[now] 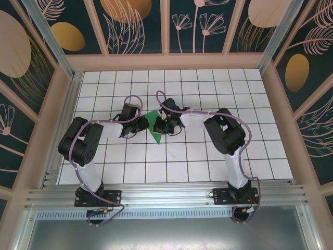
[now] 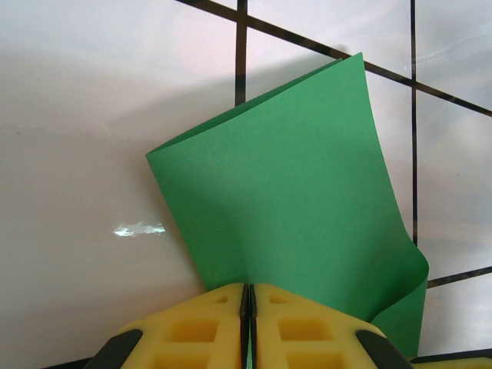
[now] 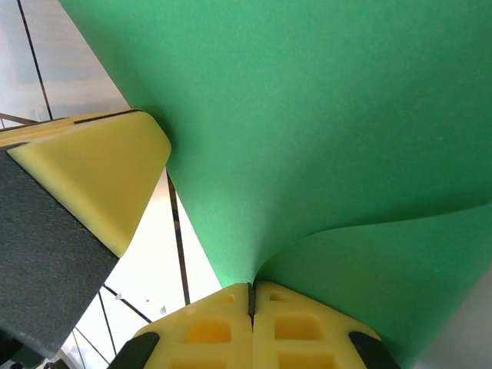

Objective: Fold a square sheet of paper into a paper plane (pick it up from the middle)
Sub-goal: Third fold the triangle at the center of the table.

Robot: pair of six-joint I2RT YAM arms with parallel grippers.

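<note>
While the left gripper [image 2: 247,296] and right gripper [image 3: 250,296] are each clamping on an edge, the green paper [image 2: 292,192] is curving between them, folded over, near the middle of the tiled table [image 1: 208,156]

A white tabletop [image 1: 218,156] takes up the middle of the top view, ruled into square tiles by thin black lines [image 2: 241,46]. Dark teal wall panels [image 1: 140,36] close it in at the back and along both sides, printed with orange ovals [image 1: 125,10] and pale line-drawn flowers [image 1: 182,23]. Pale wooden framing [image 1: 166,61] divides the panels and forms a ledge along the upper edge of the tabletop. A slanted aluminium post [image 1: 50,36] stands at upper left. Aluminium rails [image 1: 166,194] cross the lower frame, with a grey metal sheet [image 1: 166,234] below them. The light is soft and even; the glossy surface shows a small bright glint [image 2: 138,228].
</note>
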